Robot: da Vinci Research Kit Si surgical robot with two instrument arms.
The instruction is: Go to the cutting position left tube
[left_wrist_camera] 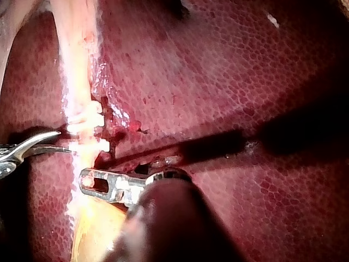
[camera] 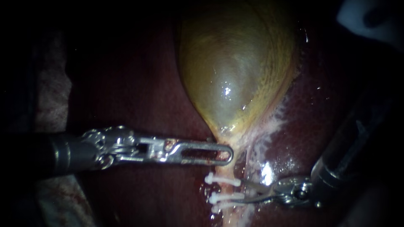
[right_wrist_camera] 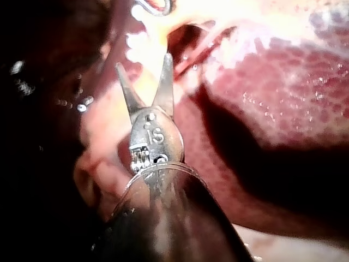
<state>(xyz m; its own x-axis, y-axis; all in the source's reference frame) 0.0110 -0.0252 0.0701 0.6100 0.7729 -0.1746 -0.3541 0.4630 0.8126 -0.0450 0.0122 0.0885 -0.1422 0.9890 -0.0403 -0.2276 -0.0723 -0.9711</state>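
- 3 white clips [camera: 224, 196] cross the tube [camera: 229, 168] nearest the endoscope. 1 sits alone on the gallbladder side and 2 lie close together on the far side from it.
- 1 instrument works at this level: the right instrument [camera: 247, 192] meets the tube from the side. Its jaws, 2 thin blades, stand narrowly apart and hold nothing. The tips are just beside the tube, at the gap between the lone clip and the pair.
- That gap looks like the cutting place, so the approach seems nearly complete.
- To finish it well, the blades should slide forward with 1 on each side of the tube and square across it. Both tips should pass the tube's far edge without touching a clip or the liver beneath.
- Crowding the lone clip is the risk, so centring the blades in the gap leaves clipped tube on both sides.
- Beyond the clips, the left instrument [camera: 202, 152] has its windowed jaws closed on the tube, just below the point where the gallbladder narrows into it. A steady pull from there would hold the tube straight for the blades.
- Farther along the tube swells the yellow-green gallbladder [camera: 231, 71].
- Dark red liver [camera: 139, 92] lies around and under the tube.
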